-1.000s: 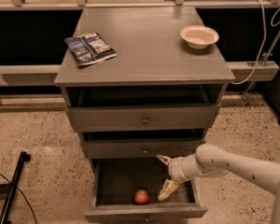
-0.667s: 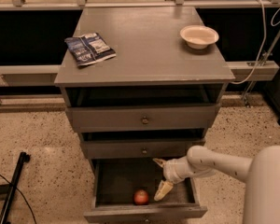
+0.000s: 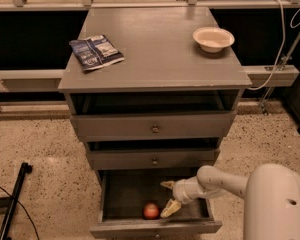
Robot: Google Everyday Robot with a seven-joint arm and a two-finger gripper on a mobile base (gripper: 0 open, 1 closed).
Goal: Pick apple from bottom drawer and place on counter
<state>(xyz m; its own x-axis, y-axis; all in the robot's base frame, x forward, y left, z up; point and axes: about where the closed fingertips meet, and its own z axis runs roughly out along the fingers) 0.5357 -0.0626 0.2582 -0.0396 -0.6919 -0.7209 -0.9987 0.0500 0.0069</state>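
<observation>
- The apple [image 3: 151,210] lies on the dark floor of the pulled-out bottom drawer [image 3: 155,229], close to the front wall and a little left of the middle.
- The tool [image 3: 169,197] hangs inside that drawer, just right of the apple, on the pale arm [image 3: 217,180] reaching in from the right. Its two yellowish fingers are spread wide, one higher toward the back and one lower by the fruit, and it has hold of nothing. Whether the lower finger touches the apple, I cannot tell.
- The apple is probably light and firm. A normal squeeze should not crush it, but the skin looks smooth and the shape is round, so it may roll away or pop out of an off-centre pinch.
- The best hold is likely across the widest part at mid-height, with a finger on each opposite side (not near the top, where the curve would push it out).
- The front wall stands near the fruit, so a side-to-side grip seems safer than front-to-back.
- The table [image 3: 160,59] above carries a cream bowl [image 3: 213,38] and a blue packet [image 3: 96,52]. The bare stretch between them suits a gentle set-down, since a round thing may roll.
</observation>
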